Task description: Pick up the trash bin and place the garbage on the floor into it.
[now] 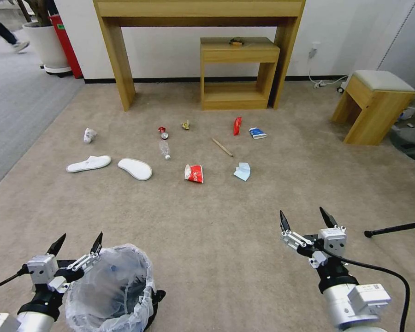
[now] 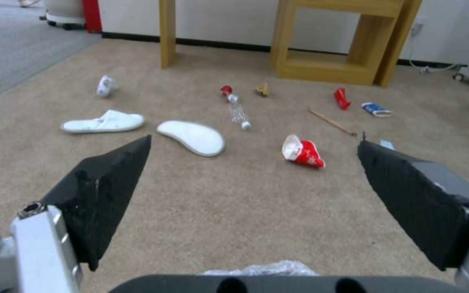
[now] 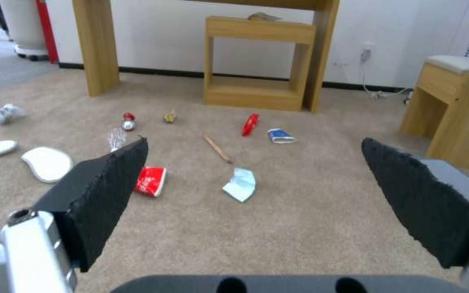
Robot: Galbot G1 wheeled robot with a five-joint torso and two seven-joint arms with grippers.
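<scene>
One trash bin (image 1: 110,290) beside wide-jawed left gripper (image 1: 78,244); right gripper (image 1: 307,220) wide too; two slippers (image 1: 88,163) beyond.

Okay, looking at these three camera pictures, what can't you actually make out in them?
- Trash bin: the head view's lower edge cuts off its base, and the crinkly bag hides what is inside.
- Small object on the low shelf: too small in the head view to identify.
- Light-blue mask: in the left wrist view, that hand's dark finger covers most of it.
- Left hand and right hand: both open, their arms cut off by the head view's lower edge.
</scene>
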